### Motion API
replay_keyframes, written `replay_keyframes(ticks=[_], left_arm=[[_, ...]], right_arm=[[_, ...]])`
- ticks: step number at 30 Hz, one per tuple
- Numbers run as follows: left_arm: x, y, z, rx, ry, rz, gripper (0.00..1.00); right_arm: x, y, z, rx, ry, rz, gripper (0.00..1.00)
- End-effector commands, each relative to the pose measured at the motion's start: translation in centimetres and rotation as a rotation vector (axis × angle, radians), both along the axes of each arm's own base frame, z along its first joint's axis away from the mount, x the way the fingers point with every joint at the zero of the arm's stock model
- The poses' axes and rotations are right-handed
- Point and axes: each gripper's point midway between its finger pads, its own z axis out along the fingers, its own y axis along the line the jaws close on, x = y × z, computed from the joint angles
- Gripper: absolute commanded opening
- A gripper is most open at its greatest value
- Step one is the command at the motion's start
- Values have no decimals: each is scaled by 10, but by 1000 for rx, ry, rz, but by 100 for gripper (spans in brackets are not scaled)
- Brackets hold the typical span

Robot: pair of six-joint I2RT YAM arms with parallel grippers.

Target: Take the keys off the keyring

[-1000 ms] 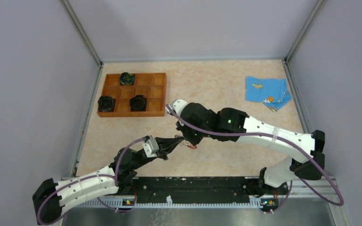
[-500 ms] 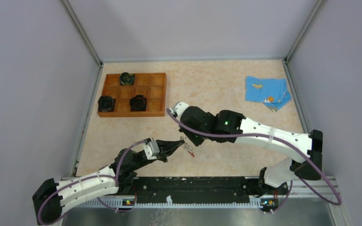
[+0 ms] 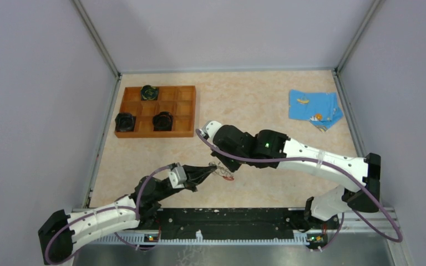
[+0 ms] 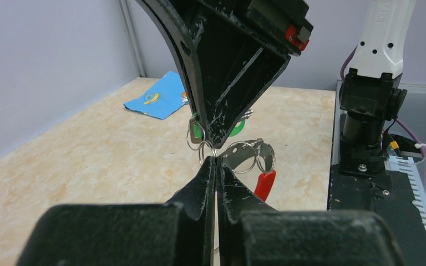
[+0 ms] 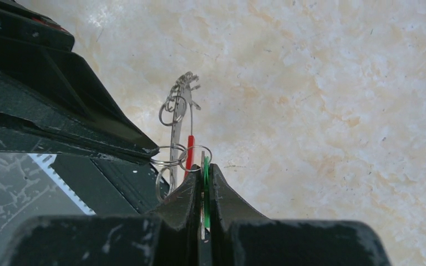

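Observation:
My left gripper (image 3: pixel 209 170) and right gripper (image 3: pixel 219 165) meet tip to tip above the tan table near the front middle. The keyring (image 3: pixel 227 177) is a bunch of thin silvery rings with a short red piece (image 4: pixel 264 184). In the left wrist view my left gripper (image 4: pixel 216 162) is shut on one thin ring of the keyring (image 4: pixel 234 152). In the right wrist view my right gripper (image 5: pixel 204 168) is shut on the green-headed key (image 5: pixel 206 177), and the rings (image 5: pixel 166 162) and red piece (image 5: pixel 189 148) hang just beyond it. The green head (image 4: pixel 198 132) also shows in the left wrist view.
A brown wooden tray (image 3: pixel 183 108) with three black pucks stands at the back left. A blue cloth (image 3: pixel 313 106) lies at the back right. A black rail (image 3: pixel 227 221) runs along the near edge. Grey walls close in three sides.
Both grippers have barely moved across the table, with the bunch between them. The right stays shut on what it holds; the left is starting to open.

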Motion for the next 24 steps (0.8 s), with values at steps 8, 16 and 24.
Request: replay_keyframes(ticks=[8, 16, 24], left_arm=[[1, -3, 12, -41, 22, -2, 17], [4, -5, 21, -48, 7, 10, 24], [7, -7, 31, -52, -18, 18, 28]], right_arm=[[9, 3, 47, 108, -63, -1, 0], [9, 3, 50, 105, -68, 6, 0], [5, 6, 48, 95, -60, 19, 0]])
